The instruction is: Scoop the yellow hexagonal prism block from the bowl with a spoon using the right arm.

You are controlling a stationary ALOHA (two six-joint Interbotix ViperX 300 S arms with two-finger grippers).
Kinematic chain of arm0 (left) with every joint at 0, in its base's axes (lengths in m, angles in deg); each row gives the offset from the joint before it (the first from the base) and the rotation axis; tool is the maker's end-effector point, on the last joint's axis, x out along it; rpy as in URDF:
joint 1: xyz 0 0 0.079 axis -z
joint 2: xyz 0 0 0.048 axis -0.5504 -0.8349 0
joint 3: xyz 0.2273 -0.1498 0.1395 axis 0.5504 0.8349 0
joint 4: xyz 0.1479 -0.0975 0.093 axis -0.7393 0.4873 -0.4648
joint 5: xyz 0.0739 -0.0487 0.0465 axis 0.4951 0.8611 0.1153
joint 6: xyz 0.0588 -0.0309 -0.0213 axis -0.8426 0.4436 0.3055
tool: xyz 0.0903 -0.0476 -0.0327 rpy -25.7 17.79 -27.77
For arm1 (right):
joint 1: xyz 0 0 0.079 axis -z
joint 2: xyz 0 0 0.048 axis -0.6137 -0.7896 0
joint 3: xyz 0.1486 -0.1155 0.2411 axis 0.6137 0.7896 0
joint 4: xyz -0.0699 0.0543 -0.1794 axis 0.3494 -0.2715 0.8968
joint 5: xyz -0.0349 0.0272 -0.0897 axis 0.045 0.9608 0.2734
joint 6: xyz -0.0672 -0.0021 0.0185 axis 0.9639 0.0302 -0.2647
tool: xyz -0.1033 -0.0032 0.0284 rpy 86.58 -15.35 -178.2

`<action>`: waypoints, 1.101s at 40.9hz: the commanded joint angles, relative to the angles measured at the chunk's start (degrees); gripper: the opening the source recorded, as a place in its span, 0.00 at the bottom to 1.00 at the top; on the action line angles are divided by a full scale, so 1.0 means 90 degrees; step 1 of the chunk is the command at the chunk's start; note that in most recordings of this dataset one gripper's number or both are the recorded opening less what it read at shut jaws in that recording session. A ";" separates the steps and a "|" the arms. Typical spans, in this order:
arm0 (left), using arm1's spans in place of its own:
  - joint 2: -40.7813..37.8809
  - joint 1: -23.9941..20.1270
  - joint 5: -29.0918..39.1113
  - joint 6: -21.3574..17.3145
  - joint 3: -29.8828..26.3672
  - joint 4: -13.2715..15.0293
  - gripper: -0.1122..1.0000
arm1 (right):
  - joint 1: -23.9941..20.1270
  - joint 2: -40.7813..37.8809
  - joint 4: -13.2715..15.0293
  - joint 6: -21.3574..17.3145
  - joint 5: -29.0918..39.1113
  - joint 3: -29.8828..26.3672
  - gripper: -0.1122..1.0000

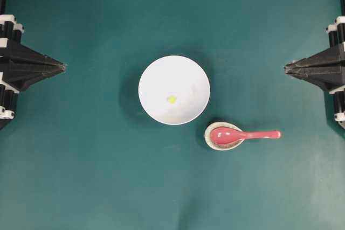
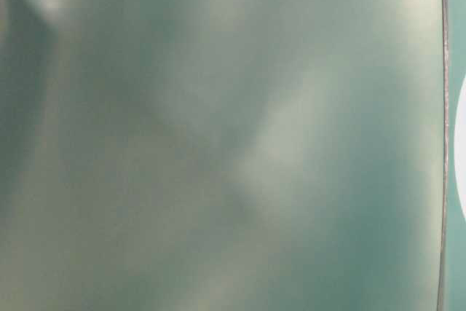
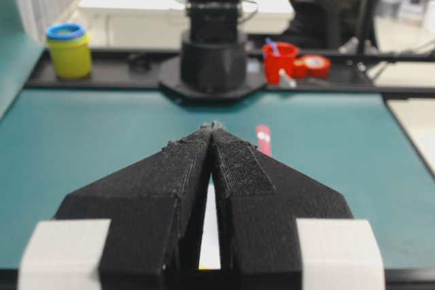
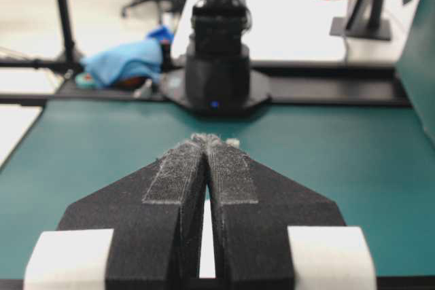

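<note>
A white bowl (image 1: 173, 90) stands mid-table with the tiny yellow hexagonal prism block (image 1: 171, 99) lying inside it. Just right of and below the bowl, the pinkish-red spoon (image 1: 242, 134) rests with its scoop on a speckled rest (image 1: 218, 143) and its handle pointing right. My right gripper (image 1: 285, 69) sits shut at the right edge, far from the spoon, its tips touching in the right wrist view (image 4: 212, 139). At the left edge my left gripper (image 1: 64, 67) is also shut, tips together in the left wrist view (image 3: 213, 127). A sliver of the spoon handle (image 3: 263, 139) shows past it.
The green mat (image 1: 97, 176) covers the table. The table-level view shows only blurred green and a white sliver of the bowl (image 2: 460, 152). Beyond the far table edges stand the opposite arm bases (image 3: 213, 45) (image 4: 219, 59), a yellow jar (image 3: 68, 49) and red containers (image 3: 280, 60).
</note>
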 commanded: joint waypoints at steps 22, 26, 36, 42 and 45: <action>0.0010 -0.0010 0.0313 0.0000 -0.0127 -0.0059 0.10 | -0.0010 -0.0137 -0.0049 -0.0332 0.0322 -0.0166 0.15; 0.0010 -0.0010 0.0313 0.0000 -0.0127 -0.0059 0.10 | -0.0049 -0.0205 -0.0078 -0.0400 0.0342 -0.0156 0.34; 0.0039 -0.0010 0.0381 0.0020 -0.0127 -0.0059 0.10 | -0.0264 -0.0488 -0.0107 -0.0527 0.0293 -0.0088 0.61; 0.0117 -0.0010 0.0381 0.0010 -0.0146 -0.0059 0.10 | -0.0439 -0.0928 -0.0215 -0.0527 -0.0068 -0.0010 0.60; 0.0176 -0.0010 0.0430 0.0010 -0.0156 -0.0059 0.10 | -0.0547 -0.1260 -0.0254 -0.0527 -0.0361 0.0039 0.60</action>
